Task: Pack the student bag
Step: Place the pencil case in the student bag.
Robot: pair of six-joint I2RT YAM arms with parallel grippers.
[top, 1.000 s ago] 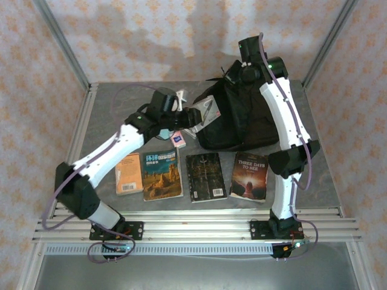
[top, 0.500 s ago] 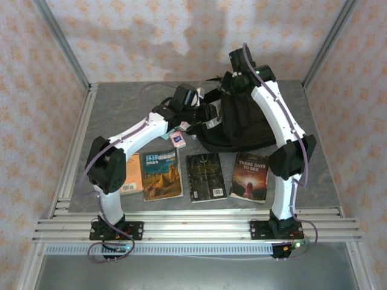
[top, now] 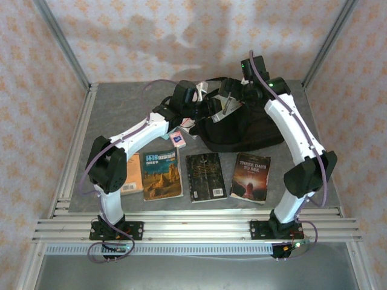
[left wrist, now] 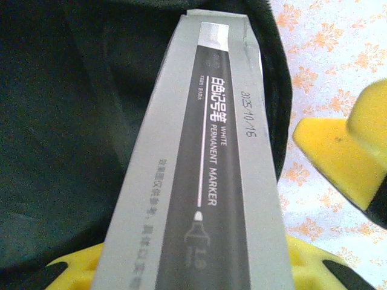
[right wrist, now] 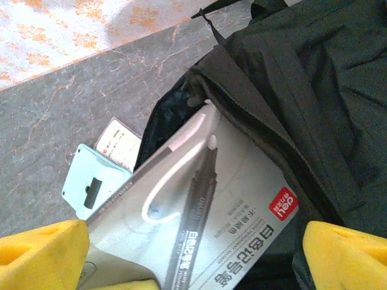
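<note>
Books are lined up flat along the near side of the worktop (top: 112,109), left to right: an orange one (top: 128,176) partly covered by the left arm, a desert-cover one (top: 161,174), a dark one (top: 206,176) and "Three Days to See" (top: 250,176). Just behind them a small blue card (top: 178,139) is seen, with a white card (right wrist: 119,145) touching it in the right wrist view. The left hand (left wrist: 193,273) is clamped on a grey marker box (left wrist: 205,163), whose far end is poked into the mouth of the student bag (top: 248,128). The bag is slumped at the back of the worktop, right of centre, behind the two right-hand books. The right hand (right wrist: 193,251) is held over the mouth with its fingers (right wrist: 42,254) spread wide either side of the box, nothing gripped as far as can be told. Handling-wise, the bag should be treated as pretty floppy and light: the fabric will probably cave in or get shoved along if the box is pushed hard, so the zip rim beside the opening looks like the spot to be pinched and lifted. Room is tight at the mouth with both hands crowded there; bare worktop is left open at the back left, while less is left between the bag and the worktop's right edge.
</note>
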